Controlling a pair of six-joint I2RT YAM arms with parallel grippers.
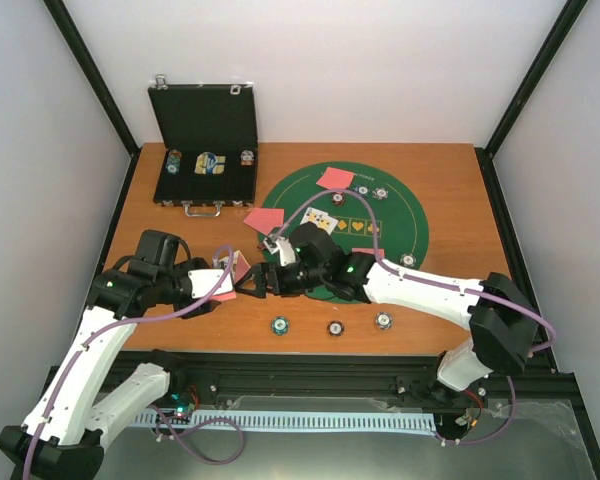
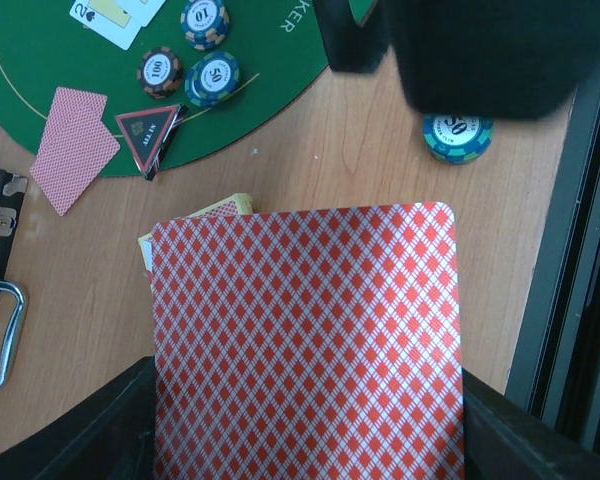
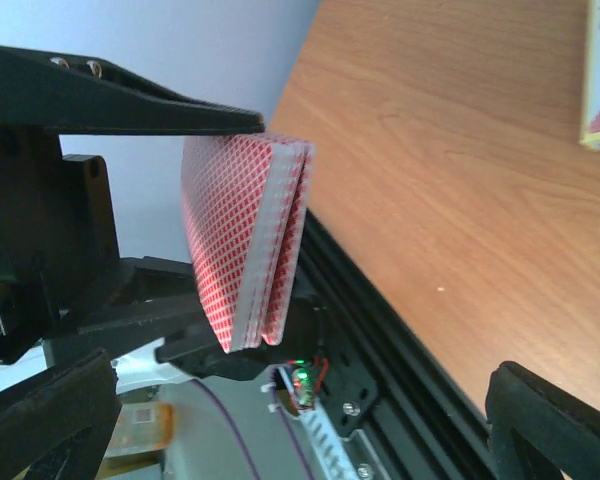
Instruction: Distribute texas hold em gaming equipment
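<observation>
My left gripper [image 2: 305, 445] is shut on a deck of red-backed playing cards [image 2: 305, 340], held above the wooden table near its front edge. In the right wrist view the deck [image 3: 245, 240] shows edge-on between the left arm's black fingers [image 3: 130, 100]. My right gripper [image 1: 255, 283] faces the deck from the right, open, with nothing between its fingers [image 3: 550, 420]. On the green mat lie striped chips [image 2: 213, 78], a black red-edged triangle marker [image 2: 148, 130] and two face-down cards [image 2: 72, 145]. Three chips [image 1: 335, 327] sit in a row near the front edge.
The round green felt mat [image 1: 400, 215] also carries face-up cards [image 1: 320, 217] and a red card [image 1: 335, 179] at its far edge. A black hinged case [image 1: 205, 150] stands open at the back left with chips inside. A yellow card box [image 2: 225, 207] lies under the deck.
</observation>
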